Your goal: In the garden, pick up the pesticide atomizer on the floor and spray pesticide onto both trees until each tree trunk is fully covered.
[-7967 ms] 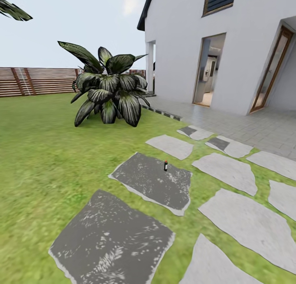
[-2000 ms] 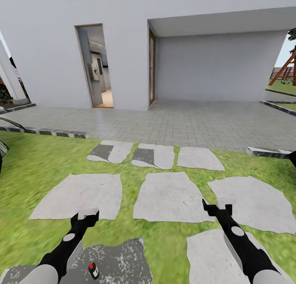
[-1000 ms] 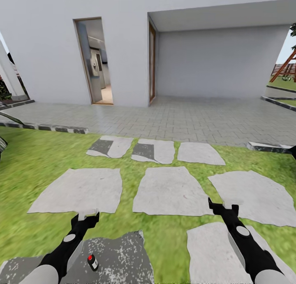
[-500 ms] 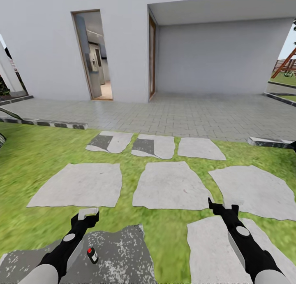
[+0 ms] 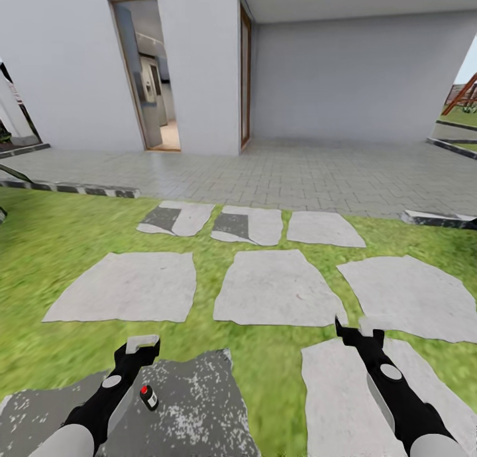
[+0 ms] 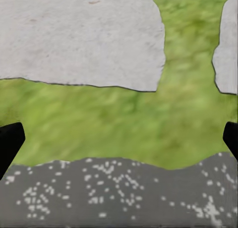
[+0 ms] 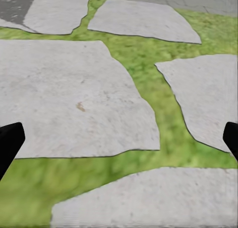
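Grass lawn [image 5: 59,258], stepping stones; atomizer [image 5: 148,397] on dark slab just beside left end effector [image 5: 142,344], fingers apart, empty.

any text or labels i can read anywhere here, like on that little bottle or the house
No readable text in any view.
The pesticide atomizer, a small dark bottle with a red cap on the dark paving stone beside the left claw: its white label is too small to read.
The house wall and open doorway: no sign or number visible.
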